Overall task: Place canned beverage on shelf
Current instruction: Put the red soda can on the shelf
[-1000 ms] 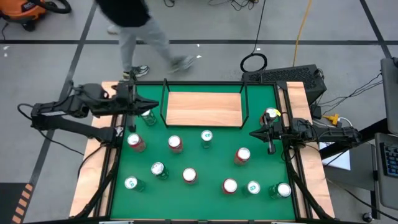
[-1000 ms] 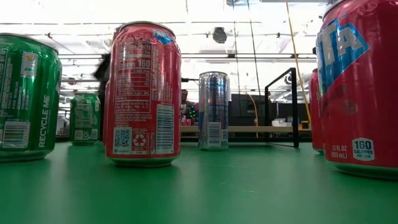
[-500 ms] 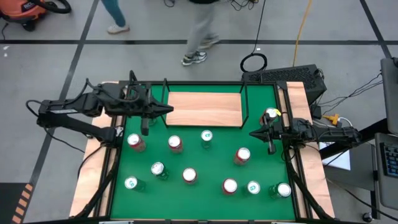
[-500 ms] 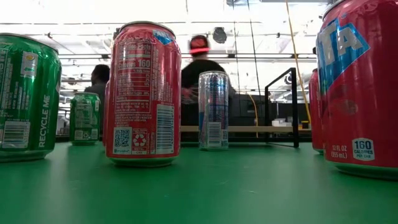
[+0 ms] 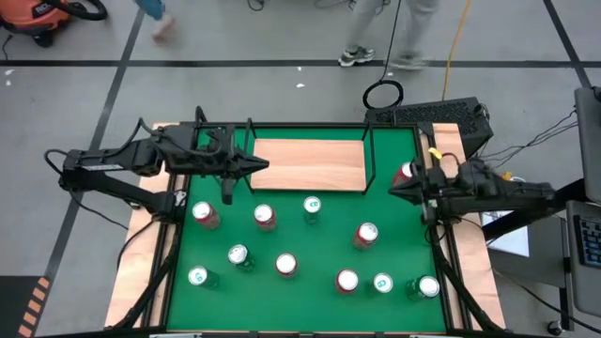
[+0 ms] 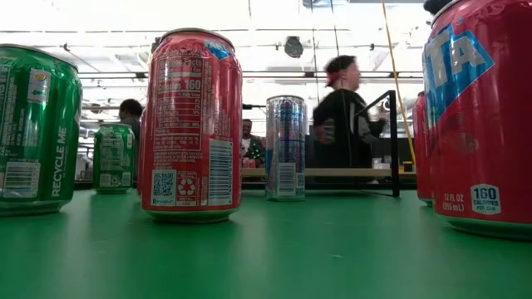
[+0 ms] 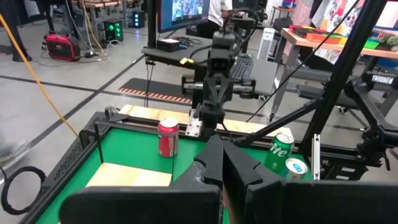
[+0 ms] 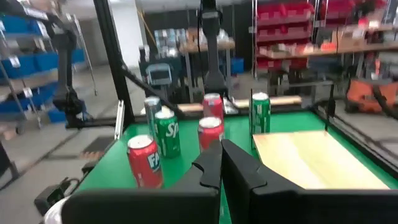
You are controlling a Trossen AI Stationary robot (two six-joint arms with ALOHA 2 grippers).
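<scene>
Shelf (image 5: 308,165) bare at green table's (image 5: 300,239) far edge, cans standing on table, left gripper (image 5: 261,165) jaws pressed together at shelf's left end, right gripper (image 5: 394,192) jaws together beside red can (image 5: 405,173) right of shelf

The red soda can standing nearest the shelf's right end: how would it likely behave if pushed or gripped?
The red aluminium soda can stands upright and tall for its base, so a high push would probably tip it; once down, it would likely roll. Its smooth round wall may slip between fingers, and thin metal could dent if squeezed hard.
</scene>
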